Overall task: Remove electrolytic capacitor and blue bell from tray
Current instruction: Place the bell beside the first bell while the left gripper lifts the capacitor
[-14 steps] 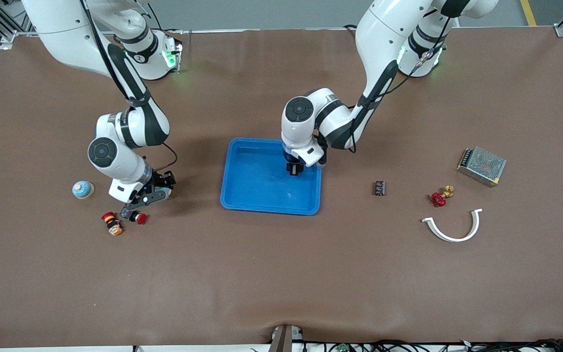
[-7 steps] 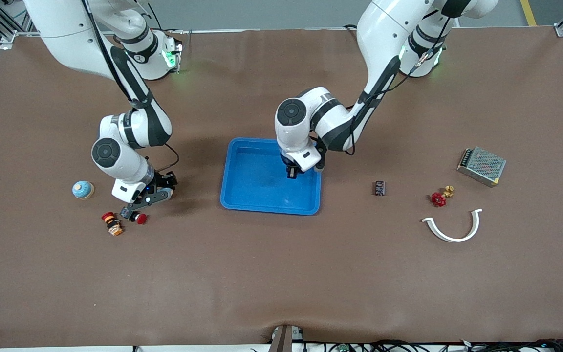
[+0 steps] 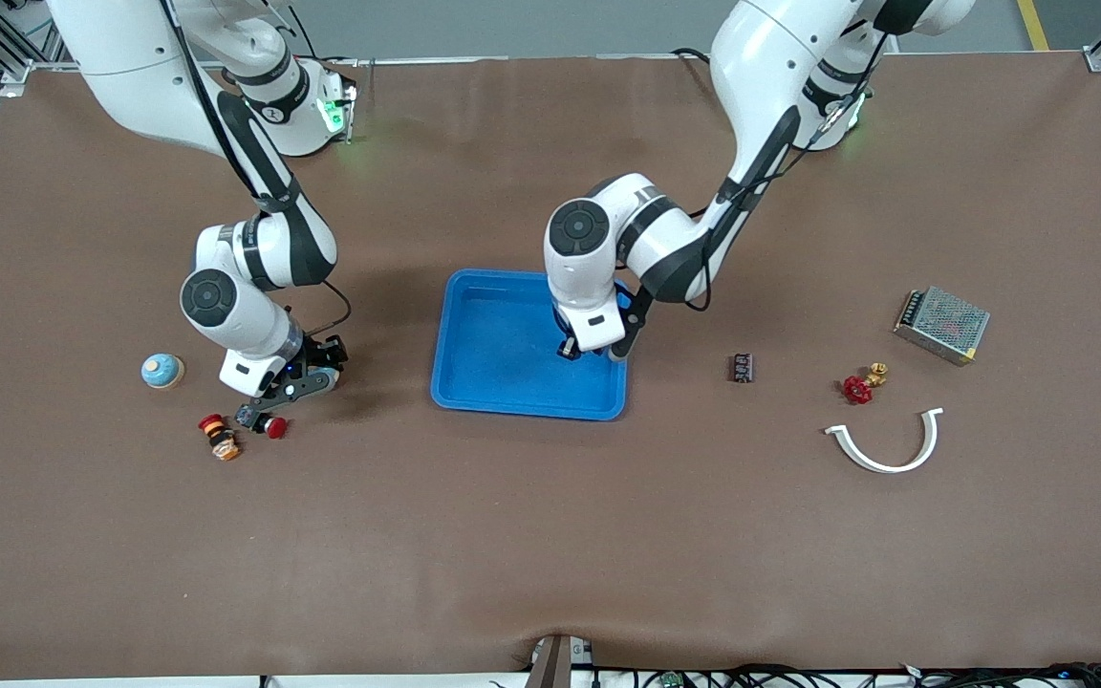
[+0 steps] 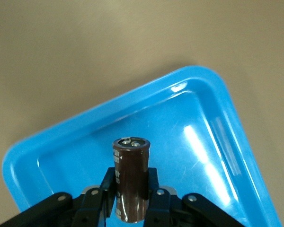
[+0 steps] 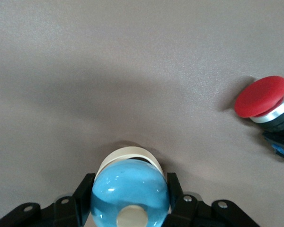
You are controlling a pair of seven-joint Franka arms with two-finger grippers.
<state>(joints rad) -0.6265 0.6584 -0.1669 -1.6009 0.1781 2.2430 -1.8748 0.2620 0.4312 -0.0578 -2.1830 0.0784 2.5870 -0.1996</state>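
Note:
The capacitor point(image 4: 131, 161) is a dark brown cylinder with a silver top, and my left gripper point(image 4: 131, 189) is shut on it. That gripper point(image 3: 567, 352) hangs low over the blue tray point(image 3: 474, 382), near the tray's rim toward the left arm's end. In the right wrist view the bell point(image 5: 128, 198), a blue dome with a pale knob and white base, sits between the fingers of my right gripper point(image 5: 129, 189), which is shut on it. The front view shows the right gripper point(image 3: 252, 416) low over the table, with a like blue dome point(image 3: 161, 370) on the table apart from it.
A red push button point(image 3: 273, 427) point(image 5: 261, 97) lies beside the right gripper, with a red and orange button point(image 3: 219, 437) close by. Toward the left arm's end lie a small black part point(image 3: 742, 367), a red valve point(image 3: 858, 387), a white curved piece point(image 3: 885, 449) and a metal box point(image 3: 942, 325).
My left gripper has moved with the capacitor over the tray, toward the front camera and higher. The right arm has shifted only slightly.

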